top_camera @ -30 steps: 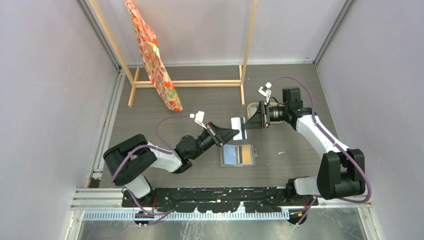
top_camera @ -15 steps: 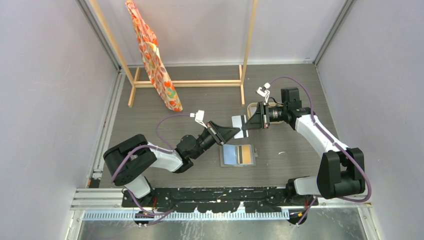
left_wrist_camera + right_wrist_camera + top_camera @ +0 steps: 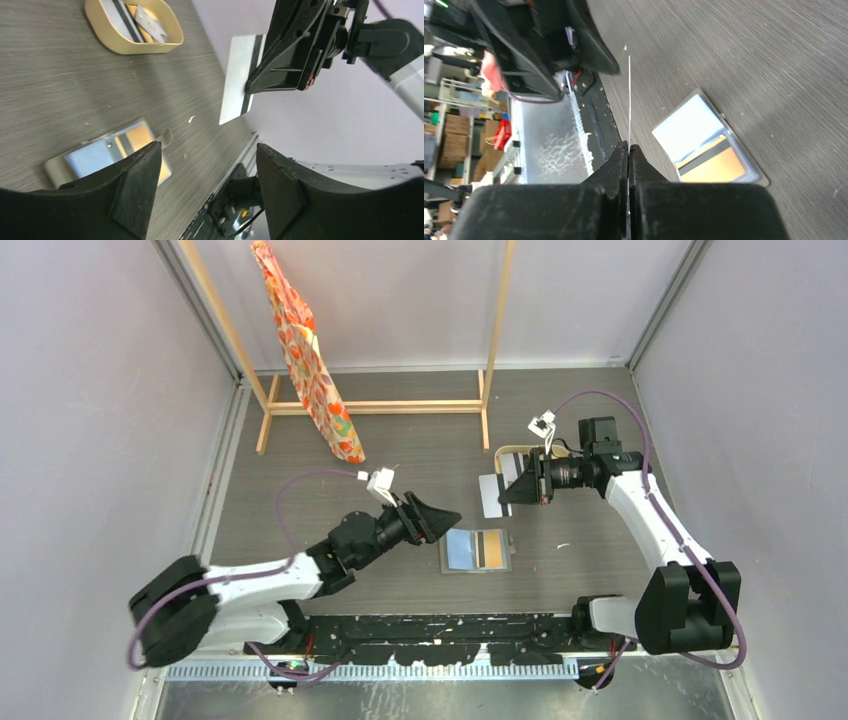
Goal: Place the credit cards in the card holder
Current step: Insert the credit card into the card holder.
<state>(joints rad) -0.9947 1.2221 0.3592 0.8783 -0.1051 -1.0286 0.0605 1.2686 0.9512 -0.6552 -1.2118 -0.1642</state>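
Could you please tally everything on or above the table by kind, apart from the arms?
Credit cards: 5 (one in right claw, one in card holder, three visible in beige tray)
Card holder: 1
Beige tray: 1
Wooden rack: 1
Patterned cloth: 1
Total: 9

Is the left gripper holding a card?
No, the left gripper is open and empty; the right gripper pinches the white card.

Table [image 3: 420, 440]: matt, wood-grain. Card [image 3: 237, 75]: smooth, white. Tray [image 3: 145, 48]: smooth beige, probably plastic. Holder [image 3: 461, 550]: satin sheen inside. Rack [image 3: 380, 407]: bare wood; bag [image 3: 305, 360]: printed cloth.
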